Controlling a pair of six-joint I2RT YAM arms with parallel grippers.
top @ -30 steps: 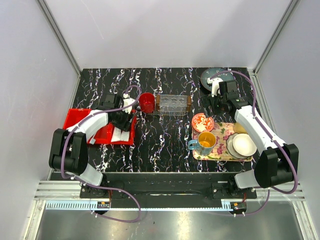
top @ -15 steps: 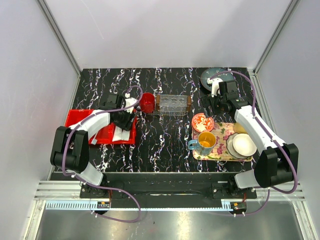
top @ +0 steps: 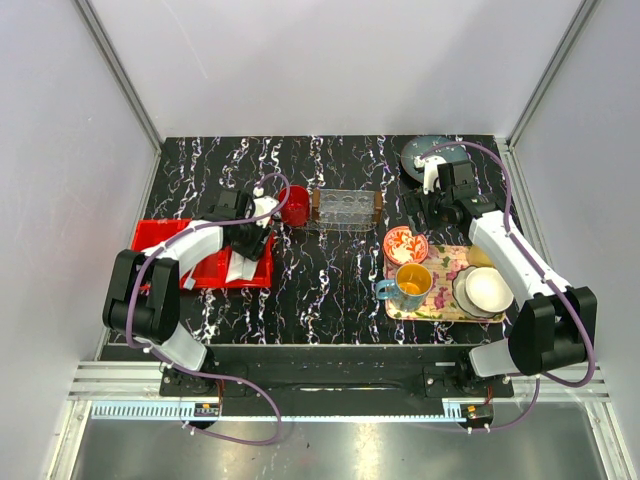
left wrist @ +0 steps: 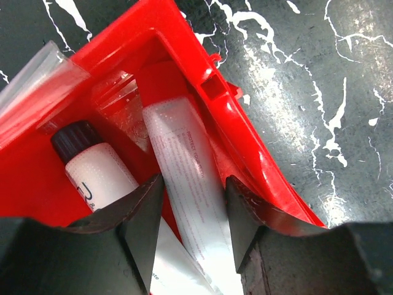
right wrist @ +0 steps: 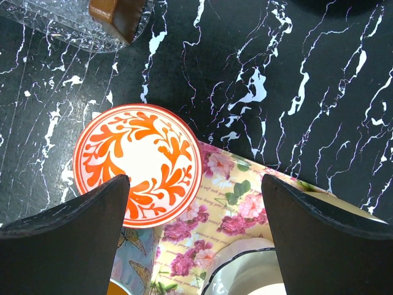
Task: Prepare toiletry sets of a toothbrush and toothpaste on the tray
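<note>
My left gripper point(top: 252, 238) point(left wrist: 193, 184) is low in the right end of the red bin point(top: 160, 240). Its jaws are narrowly open on either side of a white toothpaste tube point(left wrist: 184, 166), which lies in the bin with its red end in the corner. A second white tube point(left wrist: 169, 273) lies under the left finger. The clear tray point(top: 346, 210) with brown ends sits at the back centre, and its edge shows in the right wrist view point(right wrist: 61, 27). I cannot make out the toothbrush. My right gripper point(top: 422, 205) point(right wrist: 195, 184) is wide open and empty above the floral tray's far left corner.
A small white bottle with a black cap point(left wrist: 92, 163) and a clear packet point(left wrist: 43, 70) lie in the bin. A red cup point(top: 293, 205) stands by the bin. The floral tray point(top: 450, 262) holds an orange-patterned dish point(right wrist: 138, 163), a mug point(top: 410, 285) and bowls. A dark plate point(top: 425, 152) sits at the back right.
My left gripper has moved a little right with the bin. The right arm has not moved.
</note>
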